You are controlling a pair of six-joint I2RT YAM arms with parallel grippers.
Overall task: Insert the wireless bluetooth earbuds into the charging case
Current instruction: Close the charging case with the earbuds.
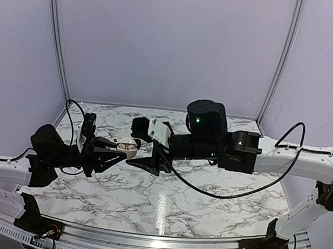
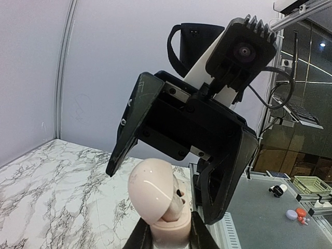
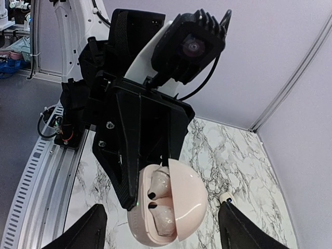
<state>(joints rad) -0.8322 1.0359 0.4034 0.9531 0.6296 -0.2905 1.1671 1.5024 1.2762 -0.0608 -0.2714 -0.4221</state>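
The left gripper (image 1: 118, 148) is lifted above the marble-patterned table (image 1: 147, 207). Its jaws are closed on the lower part of the charging case (image 1: 128, 147), a small pale pink box with the shape of a pebble. So the case is held in the air, not lying on the table, over the left middle part of it in the top view. Its lid (image 3: 192, 194) stands open, turned to one side like a shell. The right wrist view shows the inside of the case, and the two earbuds (image 3: 158, 185) sit there one beside the other, each in its own hollow. They are pale like the case, each with a small dark spot. Whether they are pressed fully down I cannot tell. The right gripper (image 1: 138, 144) is stretched in from the right side and faces the left one, very near. Its jaws are spread wide and hold nothing, with the case between them. In the left wrist view one of the right fingers (image 2: 231, 171) is just beside the base of the case, but whether it touches I cannot tell. A black cable (image 1: 207, 192) hangs under the right arm.
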